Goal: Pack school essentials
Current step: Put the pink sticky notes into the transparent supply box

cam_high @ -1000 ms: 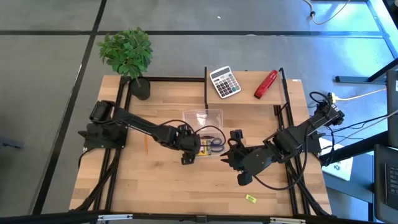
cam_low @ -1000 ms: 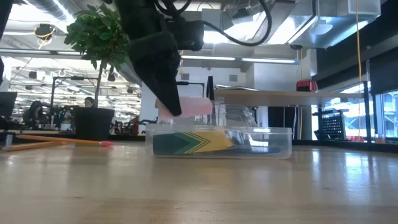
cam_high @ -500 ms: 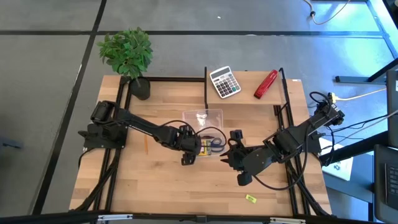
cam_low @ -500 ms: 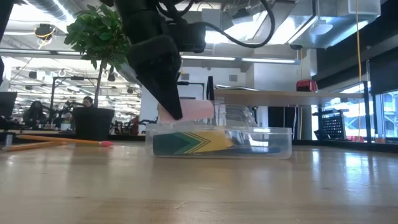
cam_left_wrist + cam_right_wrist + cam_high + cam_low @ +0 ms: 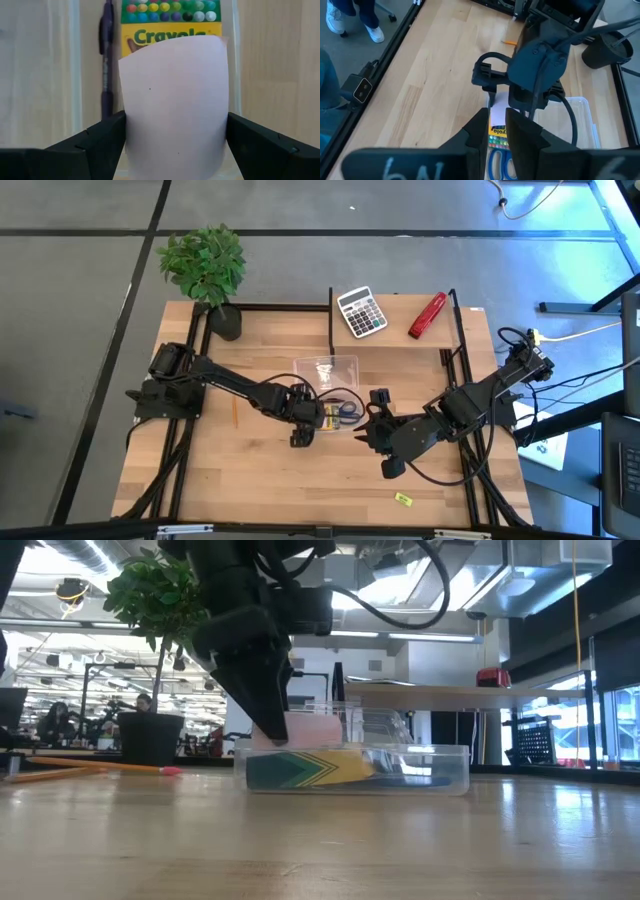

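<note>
My left gripper is shut on the pink note pad and hangs over the clear tray. The green-yellow crayon box and the dark pen lie in the tray under the pad. The blue-handled scissors lie in it too. My right gripper waits just right of the tray, its fingertips a narrow gap apart, touching nothing. Orange pencils lie flat on the table left of the tray. The tiny yellow piece lies near the table's near edge. My left gripper pinches the pink note pad by two opposite side edges, one finger on each side. The fingers come from above, slanting down. The pad lies about level at the tray's rim, above the crayon box. Whether it touches the box, I cannot tell.
The grey calculator and the red stapler sit on a raised board at the far edge. A potted plant stands at the far left corner. Dark rails frame the table. Bare wood lies on the tray's near side.
My left gripper has moved down toward the tray with the pink pad. The pad has dropped from above the rim to about rim level, over the crayon box. My right arm has kept still.
</note>
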`<action>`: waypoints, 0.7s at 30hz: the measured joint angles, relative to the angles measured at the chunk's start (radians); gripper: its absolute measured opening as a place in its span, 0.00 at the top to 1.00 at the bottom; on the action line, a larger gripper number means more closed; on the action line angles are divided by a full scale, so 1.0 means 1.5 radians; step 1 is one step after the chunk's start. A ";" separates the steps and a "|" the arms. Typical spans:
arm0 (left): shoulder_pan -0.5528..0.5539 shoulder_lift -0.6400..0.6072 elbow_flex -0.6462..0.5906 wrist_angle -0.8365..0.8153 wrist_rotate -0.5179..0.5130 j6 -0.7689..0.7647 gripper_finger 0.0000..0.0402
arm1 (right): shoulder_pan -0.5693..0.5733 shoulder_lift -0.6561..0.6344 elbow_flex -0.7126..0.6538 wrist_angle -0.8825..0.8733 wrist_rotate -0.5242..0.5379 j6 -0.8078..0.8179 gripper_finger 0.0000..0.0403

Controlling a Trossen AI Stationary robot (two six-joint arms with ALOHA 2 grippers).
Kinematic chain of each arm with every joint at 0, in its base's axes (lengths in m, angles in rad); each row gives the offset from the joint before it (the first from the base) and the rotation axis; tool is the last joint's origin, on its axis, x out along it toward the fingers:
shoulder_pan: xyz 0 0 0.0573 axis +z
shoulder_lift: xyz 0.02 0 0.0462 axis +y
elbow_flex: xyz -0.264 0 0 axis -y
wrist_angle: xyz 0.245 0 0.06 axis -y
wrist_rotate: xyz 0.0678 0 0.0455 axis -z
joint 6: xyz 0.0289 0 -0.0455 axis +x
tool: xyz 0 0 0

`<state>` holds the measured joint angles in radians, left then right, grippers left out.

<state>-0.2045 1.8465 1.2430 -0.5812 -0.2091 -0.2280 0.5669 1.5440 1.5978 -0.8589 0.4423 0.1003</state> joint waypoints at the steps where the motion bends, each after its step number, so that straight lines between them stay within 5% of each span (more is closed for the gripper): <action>1: 0.001 0.000 0.000 0.000 0.008 0.002 0.21 | 0.000 0.000 0.000 0.000 0.000 -0.001 0.83; 12: 0.009 0.000 0.000 0.004 0.002 -0.001 0.20 | 0.000 0.000 0.000 0.002 0.000 -0.001 0.83; 21: 0.014 0.000 0.000 0.004 0.014 0.000 0.08 | 0.000 0.000 0.000 0.002 0.000 0.000 0.83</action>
<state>-0.1833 1.8465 1.2430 -0.5755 -0.1883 -0.2276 0.5667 1.5439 1.5978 -0.8566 0.4423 0.1001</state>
